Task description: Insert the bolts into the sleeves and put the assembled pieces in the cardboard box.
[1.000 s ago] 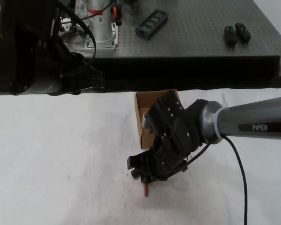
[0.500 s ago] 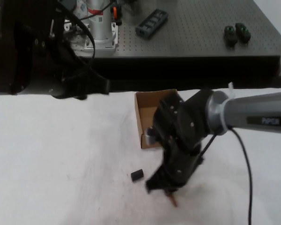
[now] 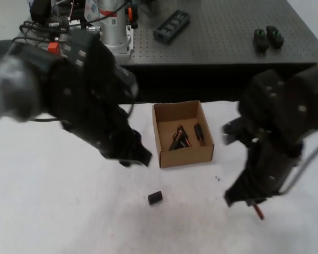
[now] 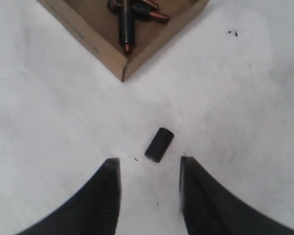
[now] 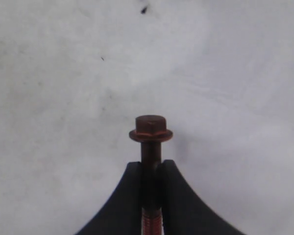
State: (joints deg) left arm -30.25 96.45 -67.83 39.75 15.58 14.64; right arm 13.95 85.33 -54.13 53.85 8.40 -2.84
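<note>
The right gripper (image 5: 151,166) is clamped on the bolt (image 5: 150,133) by its threaded shank; the flanged hex head stands clear ahead of the fingertips, over the cloth (image 5: 63,73). The bolt looks like metal: judged stiff, light and unlikely to deform, though it may pivot between the pads. The left gripper (image 4: 149,161) is spread wide above the sleeve (image 4: 159,144), which lies on its side on the cloth near a corner of the box (image 4: 103,51). The sleeve is judged rigid, light and prone to roll; take hold across its middle. Assembled pieces (image 3: 181,137) lie in the box.
</note>
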